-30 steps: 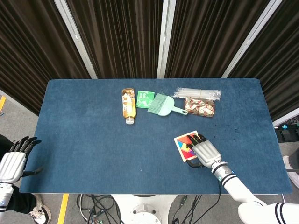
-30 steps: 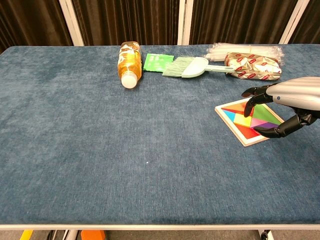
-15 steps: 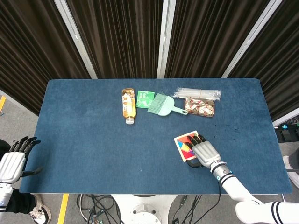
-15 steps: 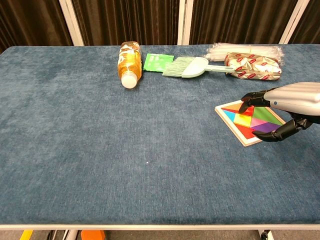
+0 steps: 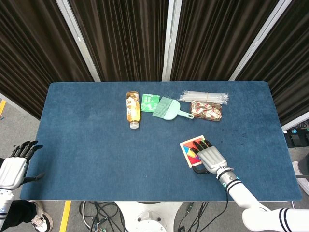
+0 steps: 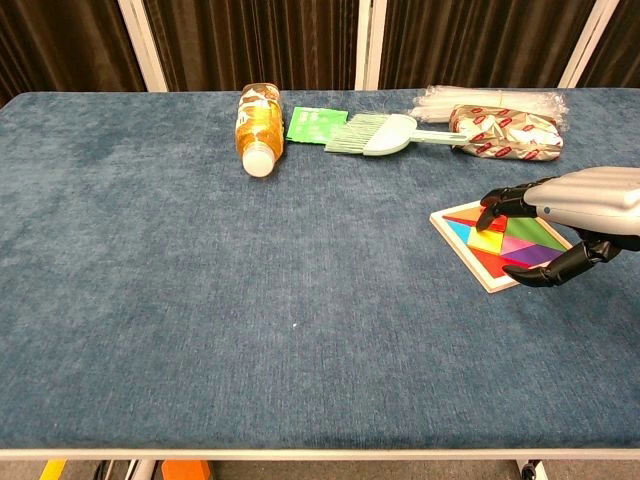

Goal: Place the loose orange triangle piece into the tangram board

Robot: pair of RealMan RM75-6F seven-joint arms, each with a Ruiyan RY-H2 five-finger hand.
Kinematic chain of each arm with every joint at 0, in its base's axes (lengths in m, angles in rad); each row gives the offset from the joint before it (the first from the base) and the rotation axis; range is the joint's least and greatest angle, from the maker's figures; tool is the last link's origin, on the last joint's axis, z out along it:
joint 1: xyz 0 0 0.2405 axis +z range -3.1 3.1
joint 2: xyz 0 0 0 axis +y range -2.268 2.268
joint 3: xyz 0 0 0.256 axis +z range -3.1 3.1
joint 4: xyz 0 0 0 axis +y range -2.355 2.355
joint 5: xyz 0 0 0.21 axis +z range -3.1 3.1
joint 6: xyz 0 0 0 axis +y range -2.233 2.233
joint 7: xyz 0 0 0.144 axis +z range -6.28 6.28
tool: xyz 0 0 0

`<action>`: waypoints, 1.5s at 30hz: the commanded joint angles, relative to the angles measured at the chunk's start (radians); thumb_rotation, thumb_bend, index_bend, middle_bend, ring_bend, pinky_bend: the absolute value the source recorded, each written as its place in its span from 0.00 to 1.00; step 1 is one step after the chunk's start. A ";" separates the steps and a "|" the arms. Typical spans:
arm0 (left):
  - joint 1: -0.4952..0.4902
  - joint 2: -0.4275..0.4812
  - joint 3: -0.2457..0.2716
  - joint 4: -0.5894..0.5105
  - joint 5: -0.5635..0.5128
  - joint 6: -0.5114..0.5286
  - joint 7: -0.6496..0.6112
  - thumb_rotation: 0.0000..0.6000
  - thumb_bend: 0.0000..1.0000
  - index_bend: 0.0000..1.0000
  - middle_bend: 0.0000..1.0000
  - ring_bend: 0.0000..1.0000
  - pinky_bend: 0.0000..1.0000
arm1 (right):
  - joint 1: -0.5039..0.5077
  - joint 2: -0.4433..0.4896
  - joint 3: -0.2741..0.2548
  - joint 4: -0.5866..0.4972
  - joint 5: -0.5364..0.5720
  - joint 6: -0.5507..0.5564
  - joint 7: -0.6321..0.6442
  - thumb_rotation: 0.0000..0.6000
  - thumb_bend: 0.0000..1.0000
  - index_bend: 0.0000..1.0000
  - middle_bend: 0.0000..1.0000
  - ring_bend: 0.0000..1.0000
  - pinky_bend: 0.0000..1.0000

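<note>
Hovering over the right part of the tangram board [image 6: 490,247], the right hand [image 6: 580,205] has its fingers curved downward with the fingertips [image 6: 489,213] at the board's coloured pieces; it grips nothing that can be seen. The board lies on the blue table [image 6: 200,300], right of centre, nearer than the brush [image 6: 375,133]. An orange triangle piece [image 6: 463,215] sits at the board's far-left edge. The left hand [image 5: 12,169] hangs off the table's near-left corner, fingers apart, empty.

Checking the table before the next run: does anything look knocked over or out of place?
The bottle lies on its side near the far edge, cap toward the robot, beside the green packet. Nothing looks spilled. The tangram board sits askew to the table's edge.
</note>
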 commanded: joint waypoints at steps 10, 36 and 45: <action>0.001 0.002 -0.004 0.000 -0.002 0.006 -0.005 1.00 0.00 0.20 0.09 0.05 0.15 | 0.004 -0.008 -0.010 -0.006 0.025 0.006 -0.034 0.42 0.35 0.21 0.00 0.00 0.00; -0.001 0.004 0.000 -0.001 0.000 -0.002 -0.004 1.00 0.00 0.20 0.09 0.05 0.15 | -0.041 0.066 0.023 -0.093 -0.117 0.096 0.056 0.42 0.36 0.24 0.00 0.00 0.00; -0.002 0.014 -0.003 -0.022 0.005 0.009 0.016 1.00 0.00 0.20 0.09 0.05 0.15 | -0.181 0.207 0.024 -0.117 -0.287 0.311 0.172 0.41 0.30 0.01 0.00 0.00 0.00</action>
